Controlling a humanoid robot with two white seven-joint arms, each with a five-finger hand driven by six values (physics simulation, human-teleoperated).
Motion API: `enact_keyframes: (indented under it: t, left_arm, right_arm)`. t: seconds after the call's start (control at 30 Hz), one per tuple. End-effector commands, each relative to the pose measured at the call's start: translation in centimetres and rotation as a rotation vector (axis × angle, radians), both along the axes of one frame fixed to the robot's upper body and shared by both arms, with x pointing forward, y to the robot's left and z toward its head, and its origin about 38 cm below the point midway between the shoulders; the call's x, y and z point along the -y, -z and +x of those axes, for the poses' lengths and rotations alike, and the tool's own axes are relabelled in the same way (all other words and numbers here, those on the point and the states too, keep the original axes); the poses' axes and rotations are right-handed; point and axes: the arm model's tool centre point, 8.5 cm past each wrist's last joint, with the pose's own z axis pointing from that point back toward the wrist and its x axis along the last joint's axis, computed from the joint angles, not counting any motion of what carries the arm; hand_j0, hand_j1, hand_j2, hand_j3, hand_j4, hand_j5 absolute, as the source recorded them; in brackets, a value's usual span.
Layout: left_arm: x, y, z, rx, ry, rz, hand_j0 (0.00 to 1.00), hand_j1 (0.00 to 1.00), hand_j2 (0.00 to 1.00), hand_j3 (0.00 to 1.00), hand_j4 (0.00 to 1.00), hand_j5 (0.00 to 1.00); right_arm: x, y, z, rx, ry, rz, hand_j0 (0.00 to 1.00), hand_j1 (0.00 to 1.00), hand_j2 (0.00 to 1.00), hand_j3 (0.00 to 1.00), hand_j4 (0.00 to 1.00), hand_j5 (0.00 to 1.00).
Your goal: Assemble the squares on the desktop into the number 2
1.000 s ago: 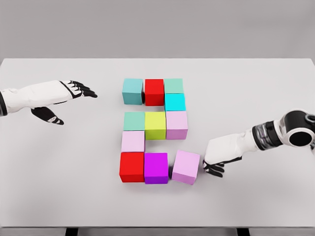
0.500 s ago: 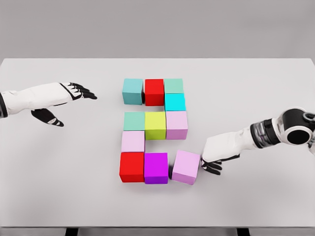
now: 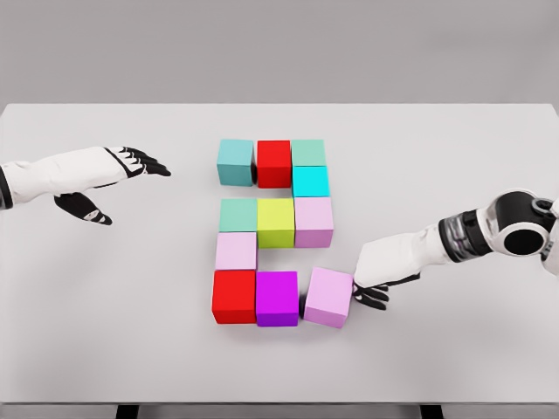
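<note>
The lilac cube sits at the near right end of the figure, turned slightly askew, with a thin gap between it and the purple cube on its left; it looks like a rigid, light block with flat smooth faces, so it probably slides easily on the counter and is best handled by a flat push on its right face, low down, rather than lifted. A push off-centre would likely twist it further. The right hand rests against that right face, dark fingers loosely curled on the counter, gripping nothing. The remaining cubes already form the upper bars. The left hand hovers far left, fingers spread, empty.
</note>
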Motion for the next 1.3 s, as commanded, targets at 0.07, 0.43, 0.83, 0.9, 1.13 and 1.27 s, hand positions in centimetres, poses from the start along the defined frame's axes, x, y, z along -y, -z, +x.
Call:
enact_keyframes:
  t: [0.07, 0.43, 0.83, 0.9, 1.13, 1.27]
  left_arm:
    - [-0.1, -0.1, 0.0, -0.001, -0.004, -0.006, 1.0, 1.0, 1.0, 1.0, 1.0, 1.0]
    - [0.0, 0.0, 0.0, -0.004, -0.003, -0.005, 1.0, 1.0, 1.0, 1.0, 1.0, 1.0]
    - [0.0, 0.5, 0.2, -0.013, -0.011, -0.014, 1.0, 1.0, 1.0, 1.0, 1.0, 1.0]
    - [-0.1, 0.6, 0.2, -0.014, -0.014, -0.014, 1.0, 1.0, 1.0, 1.0, 1.0, 1.0]
    - [-0.1, 0.6, 0.2, -0.014, -0.015, -0.015, 1.0, 1.0, 1.0, 1.0, 1.0, 1.0]
    - [-0.1, 0.6, 0.2, -0.014, -0.015, -0.015, 1.0, 1.0, 1.0, 1.0, 1.0, 1.0]
  right_arm:
    - [-0.1, -0.1, 0.0, -0.002, 0.002, 0.006, 0.11, 0.11, 0.11, 0.11, 0.11, 0.11]
    - [-0.7, -0.2, 0.1, 0.001, -0.008, 0.016, 0.11, 0.11, 0.11, 0.11, 0.11, 0.11]
    - [-1.3, -0.5, 0.3, 0.009, -0.018, 0.024, 0.11, 0.11, 0.11, 0.11, 0.11, 0.11]
    - [-1.4, -0.5, 0.3, 0.008, -0.019, 0.026, 0.11, 0.11, 0.11, 0.11, 0.11, 0.11]
    - [-1.3, -0.5, 0.3, 0.008, -0.017, 0.025, 0.11, 0.11, 0.11, 0.11, 0.11, 0.11]
    - [-0.8, -0.4, 0.8, 0.012, 0.001, 0.016, 0.11, 0.11, 0.11, 0.11, 0.11, 0.11]
